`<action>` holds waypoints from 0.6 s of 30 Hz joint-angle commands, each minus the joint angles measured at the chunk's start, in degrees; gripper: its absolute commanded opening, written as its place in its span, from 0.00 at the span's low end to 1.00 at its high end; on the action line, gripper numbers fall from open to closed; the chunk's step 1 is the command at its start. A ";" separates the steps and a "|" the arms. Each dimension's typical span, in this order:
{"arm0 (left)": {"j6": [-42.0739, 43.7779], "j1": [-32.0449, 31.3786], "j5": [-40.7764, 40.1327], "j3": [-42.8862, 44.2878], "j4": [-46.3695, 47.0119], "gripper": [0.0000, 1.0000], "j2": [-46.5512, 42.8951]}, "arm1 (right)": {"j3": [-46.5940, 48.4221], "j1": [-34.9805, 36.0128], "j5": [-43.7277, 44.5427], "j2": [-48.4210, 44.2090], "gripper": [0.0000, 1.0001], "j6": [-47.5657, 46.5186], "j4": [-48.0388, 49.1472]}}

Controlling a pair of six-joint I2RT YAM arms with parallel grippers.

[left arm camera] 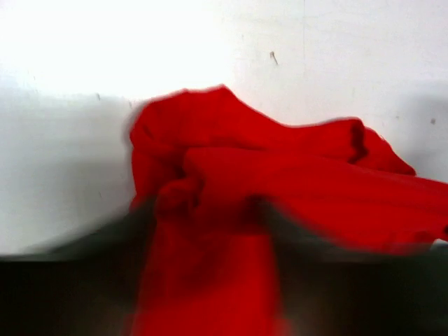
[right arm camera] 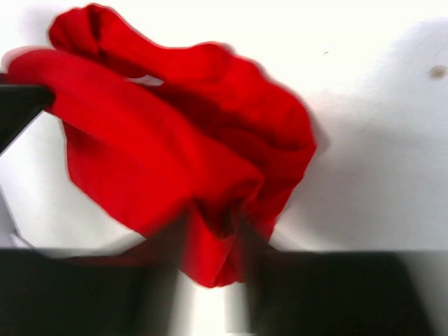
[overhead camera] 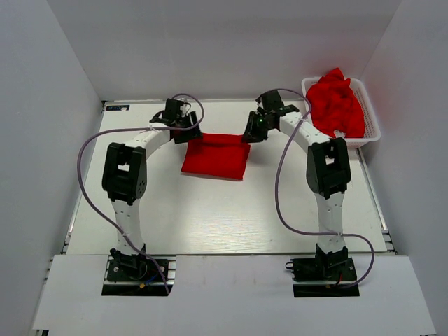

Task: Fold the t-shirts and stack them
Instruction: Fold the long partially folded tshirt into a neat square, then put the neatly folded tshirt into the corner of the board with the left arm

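In the upper middle of the frame, the left jaws are open at the left corner of the red t-shirt (overhead camera: 215,155), which lies on the desk (overhead camera: 210,217). The right jaws are opening to let go of its right corner. At upper right, a basket (overhead camera: 355,143) holds more red shirts (overhead camera: 336,105).

t-shirt (overhead camera: 215,155): soft matt cloth | basket (overhead camera: 372,119): plastic mesh | table (overhead camera: 231,217): smooth, matt

Top camera looks down; wrist cameras closely share the shirt (overhead camera: 215,155).
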 commanded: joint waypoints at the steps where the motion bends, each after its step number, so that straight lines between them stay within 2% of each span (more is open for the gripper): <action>1: 2.39 0.70 1.04 5.83 0.91 1.00 1.41 | 4.60 -1.30 1.30 2.78 0.52 1.89 0.83; 2: 2.40 0.70 0.43 8.28 0.39 1.00 1.42 | 6.00 -1.83 1.21 3.15 0.89 2.42 1.09; 6: 4.33 1.75 -0.11 14.97 -1.19 1.00 2.83 | 11.45 -2.53 1.38 3.86 0.90 2.42 1.54; 9: 4.86 1.76 0.42 15.86 -1.81 1.00 2.13 | 10.07 -2.53 4.98 0.18 0.90 2.16 1.71; 14: 8.11 2.28 3.31 10.07 -2.60 1.00 -1.12 | 2.59 -2.01 4.21 -5.99 0.90 -0.55 2.77; 18: 13.20 1.67 7.19 2.95 0.65 1.00 -3.76 | -3.64 -1.48 2.88 -9.85 0.90 -2.85 2.59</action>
